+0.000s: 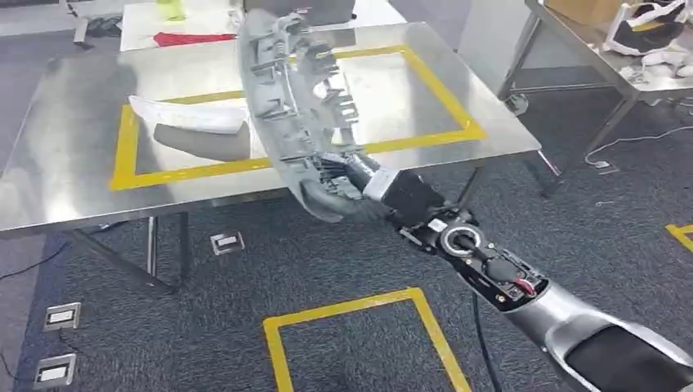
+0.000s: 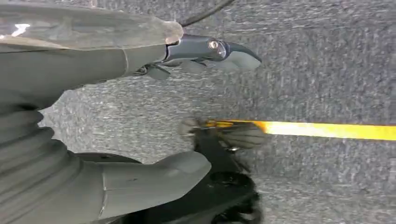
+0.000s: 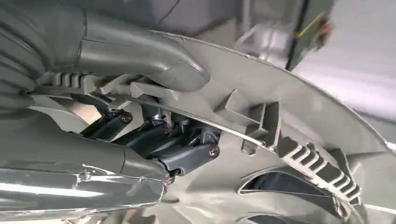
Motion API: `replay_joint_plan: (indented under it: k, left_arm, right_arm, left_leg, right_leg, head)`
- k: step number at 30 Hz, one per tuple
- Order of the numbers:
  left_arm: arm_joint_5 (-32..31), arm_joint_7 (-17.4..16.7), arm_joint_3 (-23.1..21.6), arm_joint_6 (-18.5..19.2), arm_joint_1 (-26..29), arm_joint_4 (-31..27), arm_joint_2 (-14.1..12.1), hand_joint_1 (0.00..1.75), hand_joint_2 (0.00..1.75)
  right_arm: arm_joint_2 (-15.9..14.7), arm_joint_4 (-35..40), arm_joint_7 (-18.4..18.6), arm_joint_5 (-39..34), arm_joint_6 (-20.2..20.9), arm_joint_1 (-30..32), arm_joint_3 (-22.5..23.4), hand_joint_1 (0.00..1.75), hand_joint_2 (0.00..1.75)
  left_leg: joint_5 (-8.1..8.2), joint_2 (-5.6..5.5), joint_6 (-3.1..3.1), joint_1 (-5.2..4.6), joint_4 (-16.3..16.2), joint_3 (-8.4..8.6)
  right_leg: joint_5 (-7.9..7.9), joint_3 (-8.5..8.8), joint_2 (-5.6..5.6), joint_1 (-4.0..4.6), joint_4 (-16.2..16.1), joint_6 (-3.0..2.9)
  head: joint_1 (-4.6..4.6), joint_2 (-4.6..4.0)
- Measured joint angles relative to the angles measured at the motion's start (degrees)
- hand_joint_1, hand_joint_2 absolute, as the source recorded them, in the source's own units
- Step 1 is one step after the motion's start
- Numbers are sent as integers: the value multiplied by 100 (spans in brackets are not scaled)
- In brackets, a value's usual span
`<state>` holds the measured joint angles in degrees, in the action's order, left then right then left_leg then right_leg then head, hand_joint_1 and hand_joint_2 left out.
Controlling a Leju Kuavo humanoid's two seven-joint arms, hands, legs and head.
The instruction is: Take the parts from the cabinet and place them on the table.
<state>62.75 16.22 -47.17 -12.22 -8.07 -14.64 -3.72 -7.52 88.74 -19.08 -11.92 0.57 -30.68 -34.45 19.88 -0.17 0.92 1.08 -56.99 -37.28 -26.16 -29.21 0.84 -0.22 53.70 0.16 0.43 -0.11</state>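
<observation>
My right hand (image 1: 339,186) grips the lower edge of a round grey plastic wheel cover with ribs and clips, holding it up over the front edge of the steel table (image 1: 73,196). In the right wrist view the thumb and fingers (image 3: 182,154) clamp the part's ribbed edge (image 3: 303,154). A white and grey part (image 1: 196,122) lies on the table inside the yellow taped rectangle (image 1: 124,147). In the left wrist view my left hand (image 2: 187,107) hangs over the carpet, fingers spread and holding nothing.
A second steel table (image 1: 621,65) with items stands at the right. A white table (image 1: 188,24) with a red cloth is behind. Yellow tape (image 1: 351,318) marks a square on the grey carpet, and floor sockets (image 1: 61,314) sit at the left.
</observation>
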Motion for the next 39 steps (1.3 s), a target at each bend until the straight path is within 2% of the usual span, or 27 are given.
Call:
replay_joint_plan:
  k: [1, 2, 3, 5, 7, 8, 9, 11, 12, 13, 15, 16, 17, 18, 20, 21, 22, 24, 25, 26, 27, 28, 31, 32, 36, 37, 39]
  left_arm:
    - [23, 2, 0, -4, -10, 2, 2, 0, 175]
    - [33, 2, 0, -15, -27, 2, 5, 0, 175]
    - [50, 9, 0, -17, -18, 2, 5, 0, 175]
    - [64, 22, 0, -26, 16, 2, 11, 0, 175]
    - [66, 37, 0, -26, 23, 2, 11, 0, 175]
    - [70, 44, 0, -26, 11, 4, -2, 0, 175]
    - [68, 44, 0, -26, 6, 4, -2, 0, 175]
    - [46, 42, 0, -15, 6, 7, -6, 0, 175]
    - [42, 37, 0, -4, 13, 7, -6, 0, 175]
    - [35, 33, 0, 4, 18, 7, -2, 0, 175]
    - [29, 26, 0, 18, 15, 7, 11, 0, 175]
    - [29, 24, -2, 18, 6, 7, 22, 0, 175]
    - [33, 24, -2, 17, 4, 7, 24, 0, 175]
    - [39, 24, -2, 17, 1, 7, 24, 0, 175]
    - [57, 31, -2, 20, 11, 7, 24, 0, 175]
    - [70, 44, -2, 20, 6, 7, 11, 0, 175]
    - [81, 57, -2, 20, -2, 7, 15, 0, 175]
    - [98, 63, -2, 20, 3, 7, 15, 0, 175]
    - [114, 63, -2, 20, 15, 7, 15, 0, 175]
    - [125, 66, -2, 20, 26, 7, 15, 0, 175]
    - [136, 68, -2, 20, 31, 9, 15, 0, 175]
    - [149, 70, -4, 20, 31, 9, 7, 0, 175]
    - [190, 96, -4, 20, 29, 15, -48, 0, 175]
    - [199, 107, -2, 20, 14, 24, -63, 0, 175]
    - [193, 129, -4, 31, -9, 24, -55, 0, 175]
    - [186, 129, -4, 37, -20, 24, -61, 0, 175]
    - [175, 125, -4, 37, -57, 26, -70, 0, 175]
  right_arm:
    - [-69, -5, 31, 51, -47, -226, 0, 175, 175]
    - [-125, -7, 92, 213, -215, -431, 24, 175, 175]
    - [-178, -15, 147, 346, -342, -604, 35, 175, 175]
    - [-304, -35, 293, 501, -468, -875, 17, 175, 175]
    - [-374, -57, 341, 534, -501, -986, 11, 175, 175]
    - [-468, -85, 354, 564, -503, -1134, -20, 175, 175]
    - [-525, -101, 378, 599, -512, -1215, -52, 175, 175]
    - [-641, -123, 525, 757, -602, -1304, -94, 175, 175]
    - [-695, -129, 584, 816, -634, -1312, -105, 175, 175]
    - [-739, -136, 623, 860, -650, -1327, -107, 175, 175]
    - [-820, -162, 689, 936, -669, -1433, -120, 175, 175]
    - [-864, -179, 713, 995, -683, -1522, -151, 175, 175]
    - [-898, -196, 740, 1089, -689, -1620, -187, 175, 175]
    - [-914, -203, 761, 1175, -696, -1666, -210, 175, 175]
    - [-938, -238, 837, 1479, -733, -1703, -264, 175, 175]
    - [-938, -265, 879, 1691, -748, -1715, -302, 175, 175]
    - [-938, -293, 916, 1918, -785, -1752, -343, 175, 175]
    - [-945, -409, 999, 2478, -897, -1879, -481, 175, 175]
    - [-945, -459, 1038, 2747, -914, -1919, -583, 175, 175]
    - [-945, -503, 1078, 3009, -914, -1940, -674, 175, 175]
    - [-940, -580, 1119, 3326, -910, -1957, -787, 175, 175]
    - [-927, -677, 1150, 3699, -895, -1980, -911, 175, 175]
    - [-814, -1027, 1185, 4731, -807, -2177, -1261, 175, 175]
    - [-755, -1154, 1176, 4959, -781, -2268, -1392, 175, 175]
    - [-645, -1546, 1187, 5529, -642, -2415, -1772, 175, 175]
    - [-639, -1635, 1189, 5598, -584, -2455, -1845, 175, 175]
    - [-621, -1837, 1194, 5710, -483, -2516, -2020, 175, 175]
  left_leg:
    - [143, 3, -22, -38, 180, 39]
    - [183, 2, -97, -54, 196, 49]
    - [164, -16, -138, -54, 226, 46]
    - [209, -19, -215, -56, 233, 155]
    - [238, -29, -261, -42, 262, 240]
    - [293, -36, -302, -49, 259, 305]
    - [327, -40, -313, -61, 257, 337]
    - [415, -55, -322, -75, 256, 445]
    - [468, -73, -320, -77, 256, 526]
    - [525, -92, -314, -77, 257, 613]
    - [629, -104, -283, -79, 263, 735]
    - [669, -106, -252, -102, 234, 755]
    - [682, -114, -232, -106, 244, 725]
    - [703, -109, -200, -111, 276, 707]
    - [736, -107, -153, -133, 310, 831]
    - [767, -99, -137, -124, 202, 797]
    - [780, -88, -120, -128, -130, 618]
    - [1086, -74, -84, -123, -1114, -12]
    - [1265, -73, -69, -123, -1492, -297]
    - [1308, -72, -55, -124, -1644, -473]
    - [1215, -68, -55, -124, -1549, -525]
    - [961, -62, -68, -124, -1211, -468]
    - [-103, -30, -201, -154, 264, -51]
    - [21, -38, -219, -176, 378, -56]
    - [-2, -50, -308, -132, 427, 130]
    - [29, -54, -344, -131, 431, 184]
    - [78, -65, -380, -129, 429, 233]
  right_leg:
    - [-26, 3, 7, 8, 29, 32]
    - [-46, -52, 14, 22, 26, 60]
    - [-65, -5, 5, 22, 30, 100]
    - [-122, 67, 3, 4, 13, 166]
    - [-194, -67, -35, -12, 284, 199]
    - [-383, -478, -42, -21, 1031, 246]
    - [-547, -775, -42, -26, 1495, 257]
    - [-708, -1185, -42, -25, 1978, 251]
    - [-566, -1193, -42, -25, 1830, 239]
    - [-276, -1099, -42, -20, 1449, 209]
    - [491, -815, -45, 6, 459, 134]
    - [588, -790, -43, 44, 179, 99]
    - [387, -759, -46, 48, 60, 95]
    - [507, -662, -41, 45, 85, 69]
    - [468, -576, -38, 30, 31, 13]
    - [470, -491, -45, -7, -25, 3]
    - [454, -449, -52, -8, -54, -18]
    - [405, -418, -57, -10, -57, -51]
    - [367, -383, -50, -8, -57, -55]
    - [324, -337, -42, -7, -55, -57]
    - [278, -278, -40, -6, -54, -54]
    - [224, -203, -38, -3, -49, -51]
    - [68, -28, -35, 10, -44, -26]
    - [28, -28, 0, 34, -12, 10]
    - [-98, 35, -10, 30, 37, 132]
    - [-166, -51, -30, 27, 254, 168]
    - [-490, -512, -42, -2, 1156, 218]
  head:
    - [-35, 0]
    - [-46, 0]
    - [11, 0]
    - [20, 0]
    - [55, 0]
    - [131, 0]
    - [160, 0]
    - [173, 0]
    - [192, 0]
    - [217, 0]
    - [263, 0]
    - [263, 0]
    - [275, 0]
    - [260, 0]
    - [236, 0]
    - [232, 0]
    - [190, 0]
    - [136, 0]
    - [125, 0]
    - [114, 0]
    - [94, 0]
    - [77, 0]
    - [33, 0]
    - [13, 0]
    - [42, 0]
    - [57, 0]
    - [96, 0]
